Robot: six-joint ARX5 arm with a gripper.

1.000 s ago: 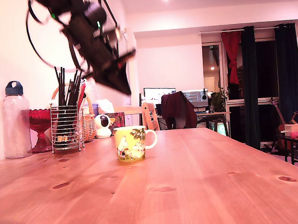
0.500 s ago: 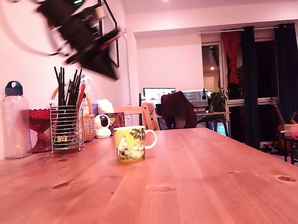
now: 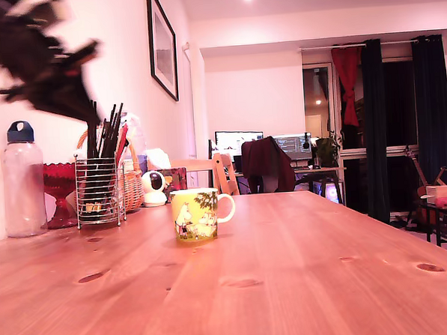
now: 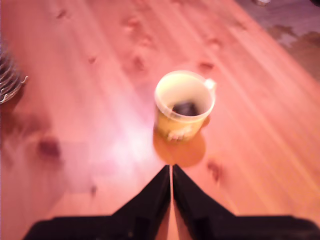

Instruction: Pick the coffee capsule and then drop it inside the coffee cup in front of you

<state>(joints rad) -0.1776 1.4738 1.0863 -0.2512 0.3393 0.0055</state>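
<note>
Seen from the exterior view's left, the black gripper (image 3: pixel 90 48) is a motion-blurred shape high beside the wall, above the wire basket of dark sticks (image 3: pixel 99 190), and the yellow ceramic coffee cup with cartoon figures and a white handle (image 3: pixel 198 214) stands upright on the wooden table (image 3: pixel 304 268), well below the jaws and off toward the exterior view's right. In the wrist view the two black jaws are pressed together with only a hairline slit between them and nothing held (image 4: pixel 171 172). The cup (image 4: pixel 184 106) sits straight ahead beyond their tips, its mouth open upward, and a small dark blurred shape (image 4: pixel 186 107) on its floor is probably the tan-brown coffee capsule, so I judge the drop done and no further reach needed.
</note>
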